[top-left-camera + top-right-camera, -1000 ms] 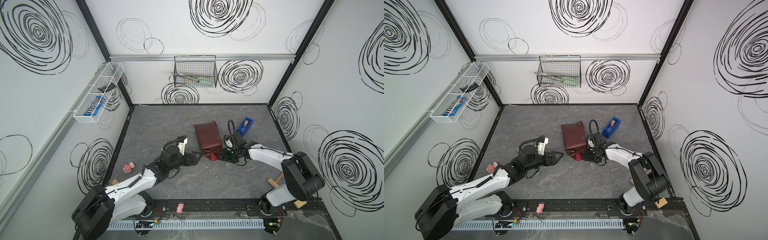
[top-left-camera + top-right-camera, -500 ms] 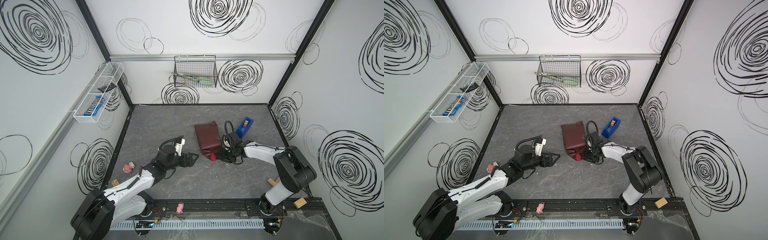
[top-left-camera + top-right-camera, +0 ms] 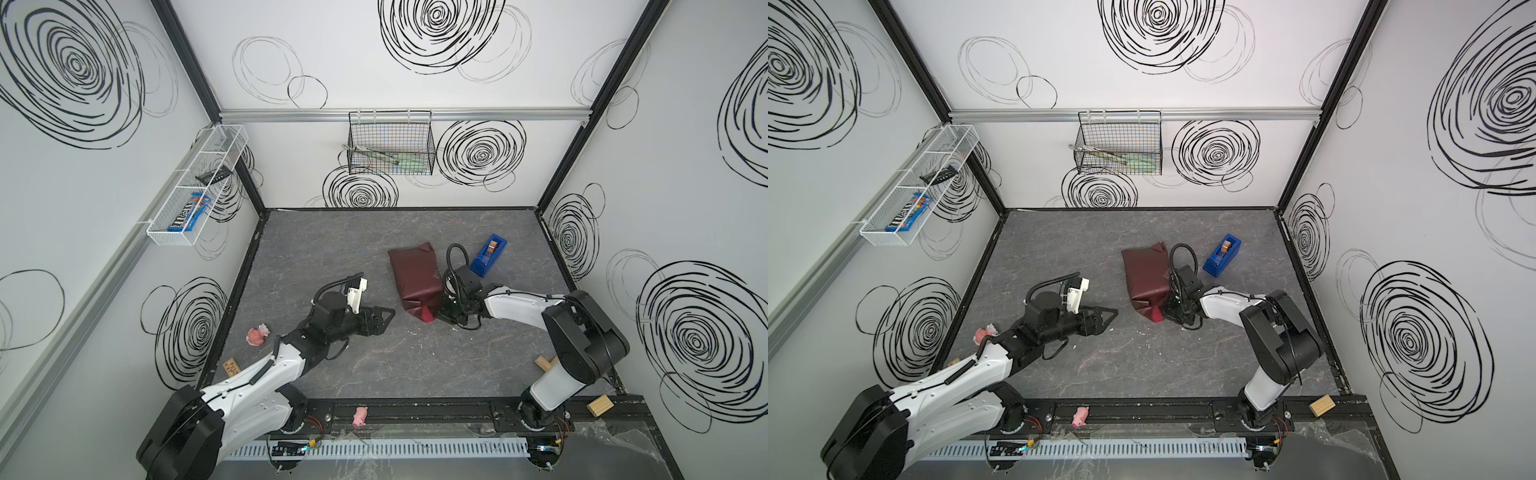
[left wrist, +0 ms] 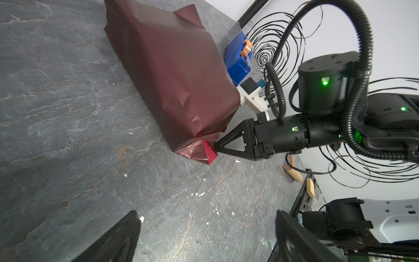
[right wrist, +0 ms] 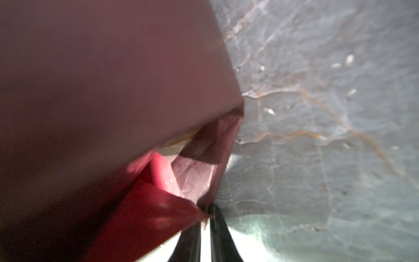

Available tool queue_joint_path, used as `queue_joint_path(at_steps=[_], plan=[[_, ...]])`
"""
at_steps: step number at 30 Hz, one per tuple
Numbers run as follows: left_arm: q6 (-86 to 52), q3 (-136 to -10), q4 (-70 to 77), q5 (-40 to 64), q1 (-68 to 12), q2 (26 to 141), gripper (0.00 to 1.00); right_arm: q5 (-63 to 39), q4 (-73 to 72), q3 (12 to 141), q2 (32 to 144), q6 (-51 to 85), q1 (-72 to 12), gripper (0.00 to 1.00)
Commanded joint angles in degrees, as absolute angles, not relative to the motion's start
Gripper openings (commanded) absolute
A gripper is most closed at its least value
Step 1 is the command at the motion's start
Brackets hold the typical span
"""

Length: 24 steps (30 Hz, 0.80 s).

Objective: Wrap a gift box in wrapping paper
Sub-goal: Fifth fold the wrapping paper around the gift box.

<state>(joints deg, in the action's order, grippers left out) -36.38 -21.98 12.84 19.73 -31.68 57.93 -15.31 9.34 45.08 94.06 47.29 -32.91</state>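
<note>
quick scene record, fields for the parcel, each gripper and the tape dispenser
wrapping paper: maroon, folded into a box-shaped parcel on the table
gift box: not visible, presumably inside the paper
right gripper: shut on the paper's loose end flap
left gripper: open, empty, apart from the parcel
tape dispenser: blue, on the table beyond the right gripper, untouched

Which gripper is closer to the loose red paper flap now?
Right. The right gripper pinches the wrapping paper at that flap; the left gripper hangs open, short of it, touching nothing.
</note>
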Motion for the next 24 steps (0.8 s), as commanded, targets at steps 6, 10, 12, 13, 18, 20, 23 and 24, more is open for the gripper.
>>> queue_joint_path(at_steps=[6,10,12,13,18,20,23,24], plan=[[-34.68,-21.38,12.88,20.73,-31.77,57.99,0.96,-14.63,6.63,43.52,95.53,51.38,-33.31,0.10],[-34.20,-21.54,12.22,20.37,-32.52,58.02,0.96,-15.50,5.12,42.67,94.90,52.68,-33.26,0.03],[-34.11,-21.67,12.42,20.39,-32.88,58.11,0.96,-15.80,4.62,42.31,93.87,53.13,-33.27,0.00],[-33.97,-21.67,12.47,20.39,-33.08,58.30,0.96,-15.96,4.56,42.28,93.42,53.33,-33.22,0.00],[-33.62,-21.95,13.27,21.11,-34.57,61.05,0.96,-18.15,3.35,41.76,92.12,54.12,-33.14,0.00],[-33.57,-21.92,13.68,21.27,-34.89,62.27,0.96,-19.30,2.58,41.50,91.70,54.61,-33.15,0.00],[-33.83,-21.58,14.62,21.85,-34.98,63.36,0.96,-19.94,2.16,41.04,90.71,55.18,-33.22,0.00],[-33.92,-21.54,14.78,22.10,-34.98,63.58,0.96,-20.10,2.04,40.85,90.35,55.28,-33.26,0.00]])
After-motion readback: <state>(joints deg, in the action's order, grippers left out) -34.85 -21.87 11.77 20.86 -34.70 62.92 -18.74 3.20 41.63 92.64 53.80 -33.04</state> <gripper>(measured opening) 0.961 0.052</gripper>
